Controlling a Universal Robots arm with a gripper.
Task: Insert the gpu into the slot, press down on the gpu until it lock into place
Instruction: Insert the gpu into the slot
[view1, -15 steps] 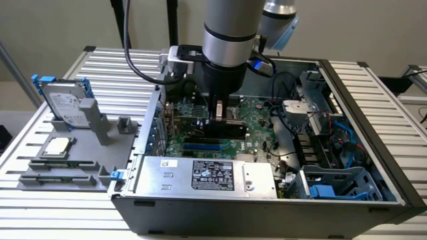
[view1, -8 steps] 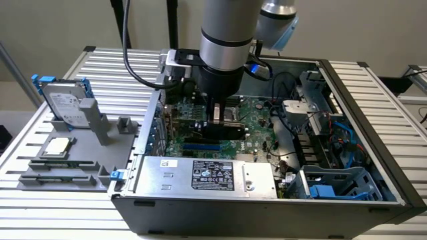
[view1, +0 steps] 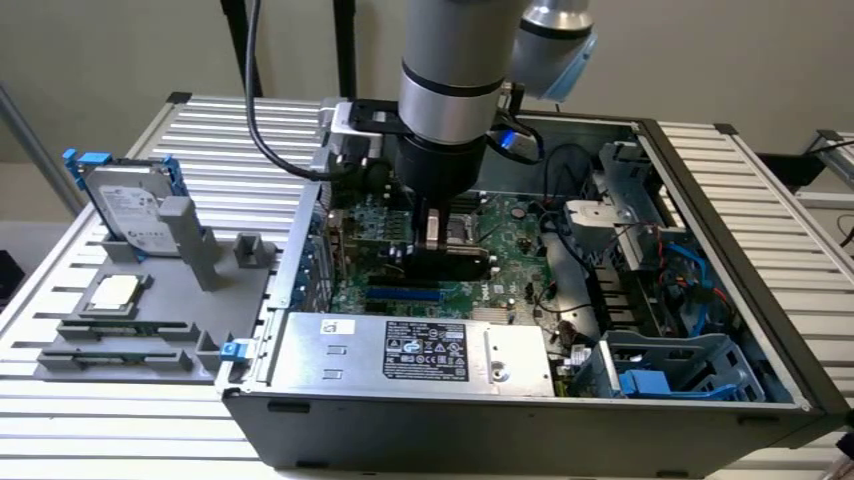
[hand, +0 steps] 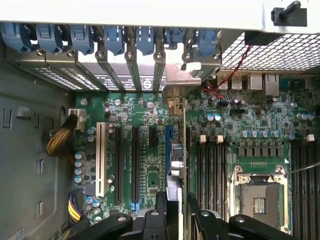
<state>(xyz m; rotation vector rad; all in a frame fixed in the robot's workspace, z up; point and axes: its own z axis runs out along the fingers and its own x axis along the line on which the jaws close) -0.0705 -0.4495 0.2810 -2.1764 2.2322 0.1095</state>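
The robot's black gripper (view1: 447, 258) hangs low inside the open grey metal computer case (view1: 534, 430), over the middle of the green motherboard (view1: 514, 265). In the wrist view the gripper (hand: 176, 202) is narrowed onto the gpu (hand: 174, 186), a thin flat black card seen edge-on. One black finger presses against each face of the card.

The card stands upright in line with the slot (hand: 169, 142), a narrow bright-blue plastic connector strip. Part of the strip shows bare beyond the card, towards the row of blue bracket clips (hand: 115, 40). Whether the card's lower edge has entered the slot cannot be told.

Beside the blue strip lie a short black connector (hand: 152, 137), two long black connectors (hand: 118, 165) and a white one (hand: 101, 160). On its other side are the parallel black memory strips (hand: 210, 170) and the square silver processor socket (hand: 257, 200).

In the exterior view the slot (view1: 407, 297) shows as a blue line at 7 o'clock from the gripper. The large silver labelled power-supply box (view1: 414, 352) sits at 6 o'clock.

At 9 o'clock from the case, a grey plastic fixture tray (view1: 160, 300) rests on the slatted aluminium bench (view1: 120, 440). It carries a silver hard drive (view1: 134, 205) standing tilted in a blue frame and a square silver processor chip (view1: 111, 293).
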